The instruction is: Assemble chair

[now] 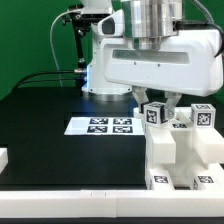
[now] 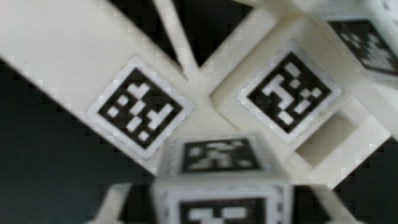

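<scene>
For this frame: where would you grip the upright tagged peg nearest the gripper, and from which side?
Probably near the top of the peg, coming straight down from above. It stands upright with its tagged cube end uppermost, while the chair parts crowd its lower half. The gripper hangs right over it; the wrist view is too blurred to show contact.

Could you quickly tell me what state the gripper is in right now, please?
Gripper: down among the tagged white chair pieces; its fingers are about half open around a tagged cube, but whether it is holding anything cannot be told.
</scene>
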Controlling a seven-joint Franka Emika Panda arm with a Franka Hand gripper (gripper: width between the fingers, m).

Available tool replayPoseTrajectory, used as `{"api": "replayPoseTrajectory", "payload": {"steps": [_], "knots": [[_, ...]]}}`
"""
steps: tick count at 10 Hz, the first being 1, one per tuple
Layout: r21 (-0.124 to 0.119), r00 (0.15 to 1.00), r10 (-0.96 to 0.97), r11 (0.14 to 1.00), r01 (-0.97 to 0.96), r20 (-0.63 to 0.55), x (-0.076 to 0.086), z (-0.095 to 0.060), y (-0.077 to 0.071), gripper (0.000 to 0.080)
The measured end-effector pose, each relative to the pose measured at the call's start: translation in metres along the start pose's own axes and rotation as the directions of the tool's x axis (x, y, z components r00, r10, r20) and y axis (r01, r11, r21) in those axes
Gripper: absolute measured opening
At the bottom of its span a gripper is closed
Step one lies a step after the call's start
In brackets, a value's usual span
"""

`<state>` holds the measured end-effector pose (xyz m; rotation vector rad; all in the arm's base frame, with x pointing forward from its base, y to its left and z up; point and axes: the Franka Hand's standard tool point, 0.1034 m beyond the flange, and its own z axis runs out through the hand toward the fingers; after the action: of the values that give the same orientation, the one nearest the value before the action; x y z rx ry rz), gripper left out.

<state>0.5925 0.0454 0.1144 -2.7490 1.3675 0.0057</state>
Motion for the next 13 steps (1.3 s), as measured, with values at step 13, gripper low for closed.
{"api": "replayPoseTrajectory", "payload": {"steps": [13], "knots": [[0.004, 0.726, 0.687, 0.727, -0.687, -0.028, -0.008, 0.002, -0.005, 0.0554]]}}
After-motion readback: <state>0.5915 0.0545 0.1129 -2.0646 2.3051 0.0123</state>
